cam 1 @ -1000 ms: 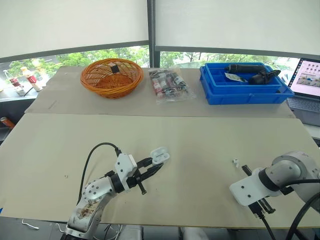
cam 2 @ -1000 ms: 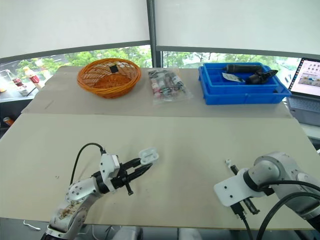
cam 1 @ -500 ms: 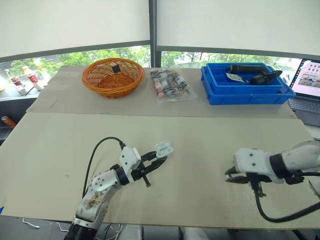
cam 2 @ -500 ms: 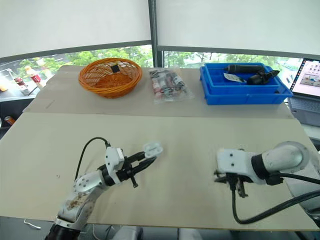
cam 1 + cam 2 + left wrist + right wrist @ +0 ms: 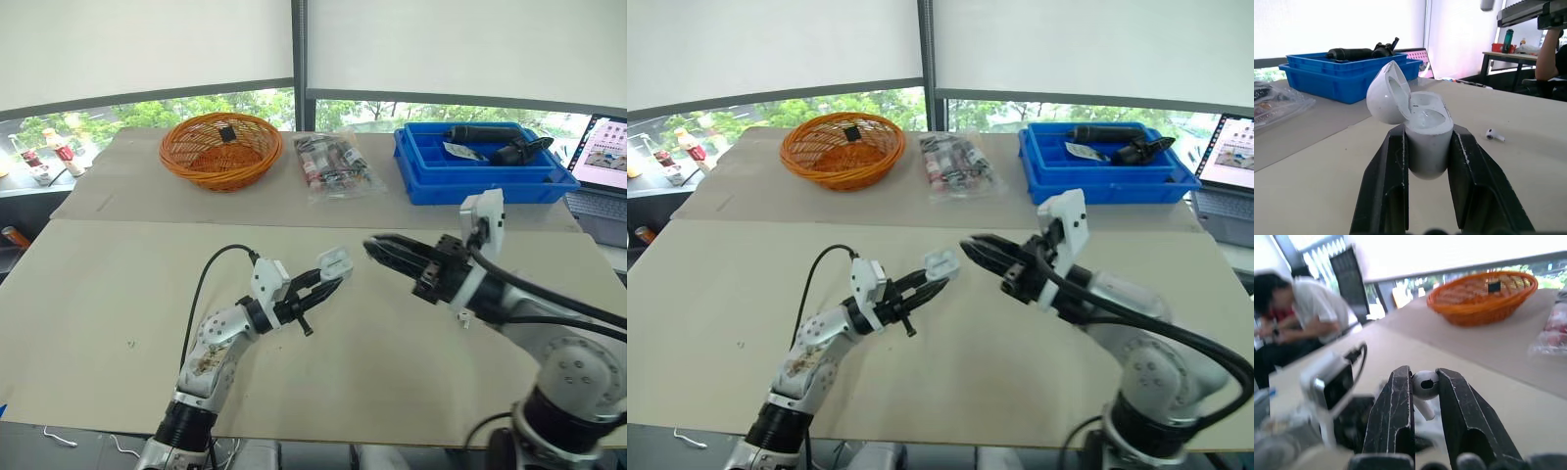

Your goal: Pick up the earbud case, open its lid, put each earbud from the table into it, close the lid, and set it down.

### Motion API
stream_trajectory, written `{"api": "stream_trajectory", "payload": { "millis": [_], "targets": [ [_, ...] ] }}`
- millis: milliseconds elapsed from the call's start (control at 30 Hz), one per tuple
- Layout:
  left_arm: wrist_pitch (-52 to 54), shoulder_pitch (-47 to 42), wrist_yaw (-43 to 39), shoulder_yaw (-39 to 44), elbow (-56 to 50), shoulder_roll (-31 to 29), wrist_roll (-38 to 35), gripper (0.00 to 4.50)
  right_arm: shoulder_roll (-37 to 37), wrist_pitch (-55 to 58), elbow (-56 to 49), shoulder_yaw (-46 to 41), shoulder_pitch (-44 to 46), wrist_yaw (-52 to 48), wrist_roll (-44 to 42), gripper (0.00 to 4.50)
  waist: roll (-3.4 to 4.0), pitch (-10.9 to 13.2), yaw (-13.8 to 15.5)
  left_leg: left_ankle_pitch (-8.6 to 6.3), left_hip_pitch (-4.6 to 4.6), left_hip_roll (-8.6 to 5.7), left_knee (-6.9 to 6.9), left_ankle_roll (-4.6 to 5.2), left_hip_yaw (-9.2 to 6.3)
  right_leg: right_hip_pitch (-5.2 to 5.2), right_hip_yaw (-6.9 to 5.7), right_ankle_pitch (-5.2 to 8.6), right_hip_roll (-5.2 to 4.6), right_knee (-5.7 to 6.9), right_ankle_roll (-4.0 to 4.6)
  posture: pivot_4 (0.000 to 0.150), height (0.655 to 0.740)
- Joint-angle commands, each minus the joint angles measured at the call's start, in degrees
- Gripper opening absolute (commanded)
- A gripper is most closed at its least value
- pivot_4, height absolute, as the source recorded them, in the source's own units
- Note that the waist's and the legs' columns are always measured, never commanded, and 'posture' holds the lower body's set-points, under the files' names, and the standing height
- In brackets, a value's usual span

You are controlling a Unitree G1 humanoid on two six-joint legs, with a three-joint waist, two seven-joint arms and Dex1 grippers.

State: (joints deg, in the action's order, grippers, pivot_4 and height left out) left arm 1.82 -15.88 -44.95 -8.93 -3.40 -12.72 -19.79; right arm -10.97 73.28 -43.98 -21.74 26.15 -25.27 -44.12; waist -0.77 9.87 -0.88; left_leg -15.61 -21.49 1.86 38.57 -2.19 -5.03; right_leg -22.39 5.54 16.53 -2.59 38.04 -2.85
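Observation:
My left gripper (image 5: 327, 278) is shut on the white earbud case (image 5: 1426, 139), holding it above the table's middle with its lid (image 5: 1387, 96) hinged open. My right gripper (image 5: 378, 246) is shut on a white earbud (image 5: 1425, 384), its tips hovering just right of the open case and apart from it. A second earbud (image 5: 1494, 135) lies on the table to the right of the case and nearer.
Along the far side stand an orange basket (image 5: 219, 149), a clear bag of small items (image 5: 333, 166) and a blue tray (image 5: 480, 171) with dark tools. A laptop (image 5: 605, 152) sits at the far right. A seated person (image 5: 1293, 313) is off the table's left side.
My right arm swung up from the near right of the table to the centre, now gripping an earbud beside the case. My left gripper carried the case slightly right and farther away.

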Motion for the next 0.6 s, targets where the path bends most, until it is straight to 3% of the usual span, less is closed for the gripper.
{"api": "stream_trajectory", "payload": {
  "millis": [33, 167, 600],
  "targets": [
    [0.5, -2.1, 0.4, 0.2, -0.4, 0.3, 0.2, 0.58, 3.6, -3.0, -2.2, 2.3, -1.2, 6.2, -0.8, 0.36, 0.01, 0.0, 0.0, 0.0, -0.05, -0.01, 0.01, 0.0, 0.0, -0.04, 0.01, 0.0, -0.02, -0.01, 0.0, 0.15, 0.7163],
    [1.3, -3.4, 0.7, 0.2, -0.2, 0.2, 0.1, 0.58, 6.9, -7.2, -1.7, 7.0, -3.9, 9.6, 0.5, 0.36, 0.03, 0.0, -0.3, 0.0, -0.1, 0.01, 0.02, 0.0, 0.0, -0.14, 0.0, 0.0, 0.01, 0.04, 0.0, 0.15, 0.7163],
    [1.6, -4.2, -0.6, 0.0, -0.6, -0.6, 0.4, 0.58, 7.1, -21.9, 2.2, 19.1, -10.4, 13.8, 8.9, 0.36, 0.03, 0.0, -1.7, 0.01, -0.19, 0.02, 0.01, -0.01, -0.03, -0.23, 0.0, 0.0, 0.02, 0.05, 0.0, 0.15, 0.7163]
  ]
}}
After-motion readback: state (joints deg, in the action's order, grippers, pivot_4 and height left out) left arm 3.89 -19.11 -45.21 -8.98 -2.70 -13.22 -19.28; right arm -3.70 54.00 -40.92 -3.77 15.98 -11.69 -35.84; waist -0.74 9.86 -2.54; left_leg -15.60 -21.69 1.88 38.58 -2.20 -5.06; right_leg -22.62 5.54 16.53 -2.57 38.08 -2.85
